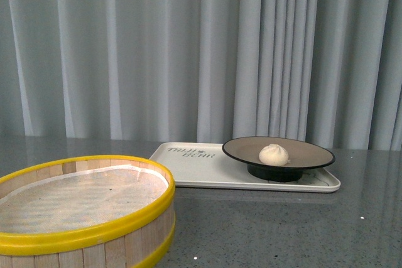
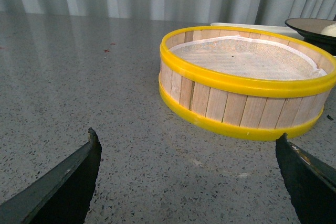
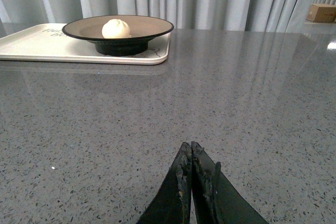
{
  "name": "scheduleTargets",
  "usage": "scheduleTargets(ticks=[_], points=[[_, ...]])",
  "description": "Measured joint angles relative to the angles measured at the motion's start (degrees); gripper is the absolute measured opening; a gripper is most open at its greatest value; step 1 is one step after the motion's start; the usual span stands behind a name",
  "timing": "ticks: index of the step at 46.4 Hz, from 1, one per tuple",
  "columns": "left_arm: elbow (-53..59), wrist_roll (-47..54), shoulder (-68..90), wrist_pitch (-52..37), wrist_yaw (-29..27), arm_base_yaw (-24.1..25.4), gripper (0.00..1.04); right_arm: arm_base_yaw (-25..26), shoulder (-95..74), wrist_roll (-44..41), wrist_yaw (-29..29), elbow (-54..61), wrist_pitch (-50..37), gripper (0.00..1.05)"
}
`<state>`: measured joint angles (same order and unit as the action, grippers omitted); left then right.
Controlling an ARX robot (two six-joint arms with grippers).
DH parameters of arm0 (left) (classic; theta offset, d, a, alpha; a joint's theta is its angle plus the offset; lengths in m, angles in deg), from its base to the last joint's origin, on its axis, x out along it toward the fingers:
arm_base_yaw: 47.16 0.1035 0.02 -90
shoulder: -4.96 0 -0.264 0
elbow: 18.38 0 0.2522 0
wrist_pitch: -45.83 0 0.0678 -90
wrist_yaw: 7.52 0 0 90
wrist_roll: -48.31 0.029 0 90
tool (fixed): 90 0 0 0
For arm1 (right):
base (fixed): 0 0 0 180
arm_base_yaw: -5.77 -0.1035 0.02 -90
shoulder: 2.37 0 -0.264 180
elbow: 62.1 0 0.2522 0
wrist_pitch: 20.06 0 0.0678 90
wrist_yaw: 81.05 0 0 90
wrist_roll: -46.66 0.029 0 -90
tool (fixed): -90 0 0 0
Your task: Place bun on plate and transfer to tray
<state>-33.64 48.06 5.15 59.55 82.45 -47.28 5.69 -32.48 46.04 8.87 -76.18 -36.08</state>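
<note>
The cream-white bun (image 1: 274, 154) sits on the beige plate (image 1: 308, 152) with a black rim. The plate stands on the right part of the cream-white tray (image 1: 188, 166) at the back of the table. The right wrist view shows the bun (image 3: 115, 28), the plate (image 3: 152, 26) and the tray (image 3: 42, 45) far ahead. My right gripper (image 3: 190, 148) is shut and empty, low over bare table. My left gripper (image 2: 186, 142) is open and empty, just short of the steamer basket. Neither gripper shows in the front view.
A yellow-rimmed wooden steamer basket (image 1: 88, 233) with a white liner stands at the front left; it fills the upper right of the left wrist view (image 2: 247, 85). Grey speckled tabletop (image 1: 282, 230) lies around it. Grey curtains hang behind. A cardboard box (image 3: 321, 12) sits far off.
</note>
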Motion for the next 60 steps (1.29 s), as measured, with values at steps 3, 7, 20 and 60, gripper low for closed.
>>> scheduleTargets(ticks=[3,7,20,60], points=[[0.00,0.00,0.00,0.00,0.02,0.02,0.98,0.00,2.51,0.00,0.00,0.02,2.40,0.02],[0.00,0.00,0.00,0.00,0.02,0.00,0.98,0.00,5.44,0.00,0.00,0.02,5.29,0.02],[0.00,0.00,0.00,0.00,0.02,0.02,0.98,0.00,11.72,0.00,0.00,0.02,11.26,0.02],[0.00,0.00,0.00,0.00,0.00,0.00,0.98,0.00,29.90,-0.02,0.13,0.00,29.70,0.10]])
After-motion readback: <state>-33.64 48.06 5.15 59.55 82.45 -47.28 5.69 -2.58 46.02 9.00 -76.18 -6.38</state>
